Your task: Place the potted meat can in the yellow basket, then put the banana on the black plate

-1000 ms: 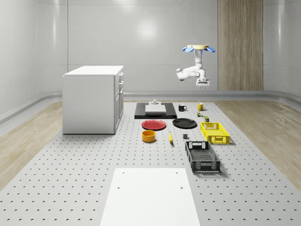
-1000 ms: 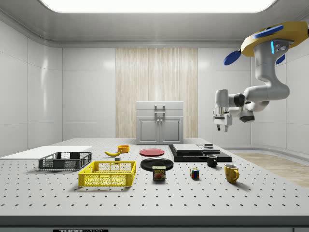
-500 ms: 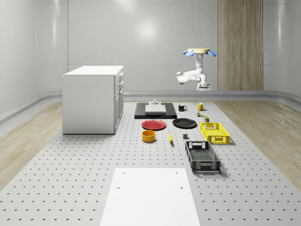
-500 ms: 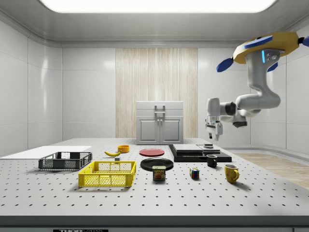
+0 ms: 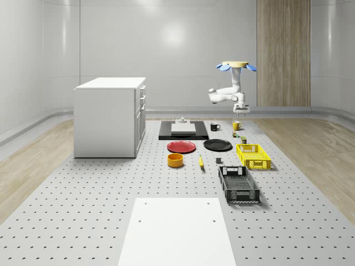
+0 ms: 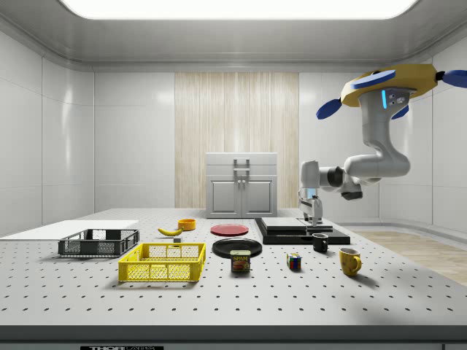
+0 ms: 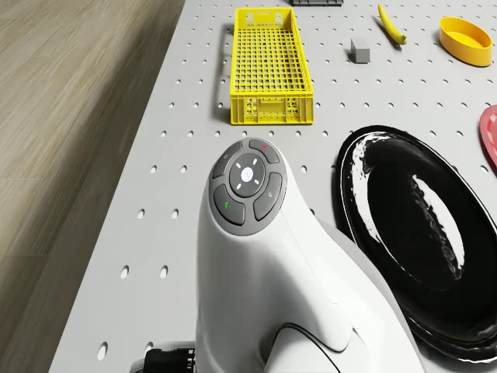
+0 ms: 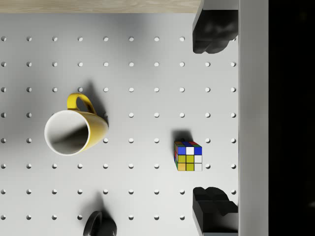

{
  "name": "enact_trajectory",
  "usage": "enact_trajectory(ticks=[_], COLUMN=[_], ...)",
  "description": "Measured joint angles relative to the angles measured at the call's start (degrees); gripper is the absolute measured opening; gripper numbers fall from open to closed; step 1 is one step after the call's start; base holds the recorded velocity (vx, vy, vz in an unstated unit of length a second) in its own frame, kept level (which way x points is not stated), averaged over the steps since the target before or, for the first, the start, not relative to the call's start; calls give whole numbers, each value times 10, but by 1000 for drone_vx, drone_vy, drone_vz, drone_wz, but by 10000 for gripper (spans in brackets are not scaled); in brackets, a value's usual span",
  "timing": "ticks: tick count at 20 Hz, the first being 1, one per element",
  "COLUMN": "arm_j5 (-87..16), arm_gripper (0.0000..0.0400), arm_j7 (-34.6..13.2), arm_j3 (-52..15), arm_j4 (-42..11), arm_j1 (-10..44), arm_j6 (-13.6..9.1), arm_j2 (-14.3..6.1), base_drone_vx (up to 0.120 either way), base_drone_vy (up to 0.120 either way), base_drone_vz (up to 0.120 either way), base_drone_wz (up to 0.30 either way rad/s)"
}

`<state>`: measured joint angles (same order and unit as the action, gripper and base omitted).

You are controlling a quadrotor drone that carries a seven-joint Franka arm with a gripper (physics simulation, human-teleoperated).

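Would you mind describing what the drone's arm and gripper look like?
The arm is glossy white with rounded links and dark grey joint bands. Its wrist link bears a grey round button pad. The gripper has black fingers. The drone body is yellow with blue rotors.

Two mugs (image 6: 349, 261) (image 6: 319, 243), two baskets (image 5: 253, 156) (image 5: 238, 184), two plates (image 5: 217, 145) (image 5: 181, 147)

Yellow basket (image 7: 265, 66), glossy black plate (image 7: 415, 241), yellow banana (image 7: 392, 23).
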<state>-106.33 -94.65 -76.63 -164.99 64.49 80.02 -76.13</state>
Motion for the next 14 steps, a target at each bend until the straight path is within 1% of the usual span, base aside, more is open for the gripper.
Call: enact_trajectory(ticks=[13,14], arm_j5=[11,12], arm_gripper=[400,400], arm_j7=[-6,-6], arm_j3=[-5,-5], arm_j4=[1,1], arm_j1=[6,7], arm_j6=[23,24], arm_j2=[-24,-26], base_drone_vx=[120,120], base_drone_vy=[0,0], base_drone_vz=[-120,0], base_drone_wz=[0,0])
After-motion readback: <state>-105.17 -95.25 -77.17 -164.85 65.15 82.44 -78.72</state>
